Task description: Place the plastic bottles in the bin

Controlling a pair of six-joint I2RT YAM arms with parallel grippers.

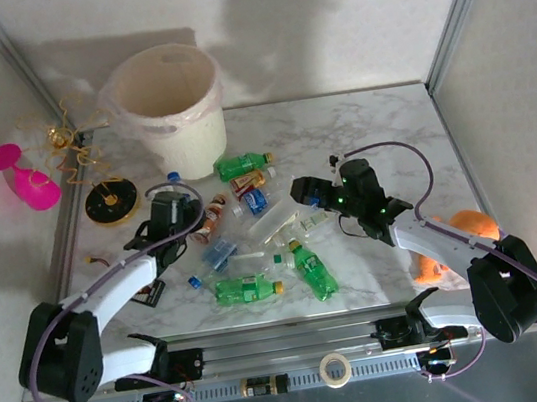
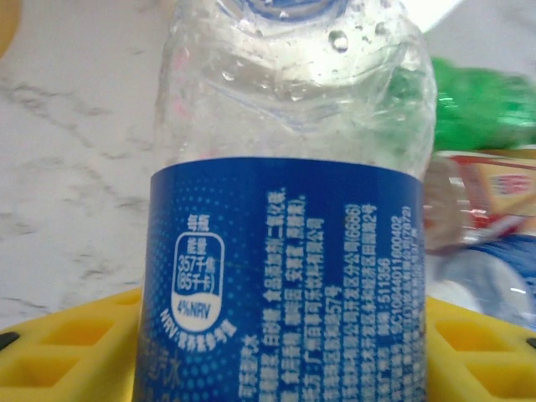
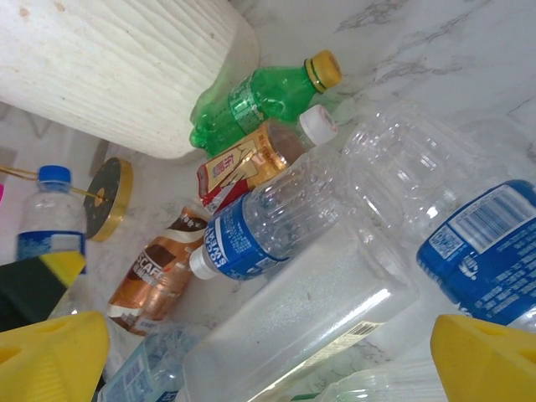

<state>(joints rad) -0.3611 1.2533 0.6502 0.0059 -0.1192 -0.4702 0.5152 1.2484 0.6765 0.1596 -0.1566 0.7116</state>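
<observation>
My left gripper [image 1: 172, 205] pinches the upright blue-labelled water bottle [image 2: 285, 251] around its label, low enough, I'd judge, to carry it without tipping. The bottle stands just near-side of the cream bin [image 1: 191, 140], well placed for lifting over the rim. The right gripper [image 1: 301, 192] hangs spread wide over the heap of crushed bottles [image 3: 318, 218] (nothing between its fingers).

Glossy clear plastic bottles [image 3: 276, 209], matt cream bin [image 3: 109, 67], marble-look table [image 1: 378, 124].
</observation>
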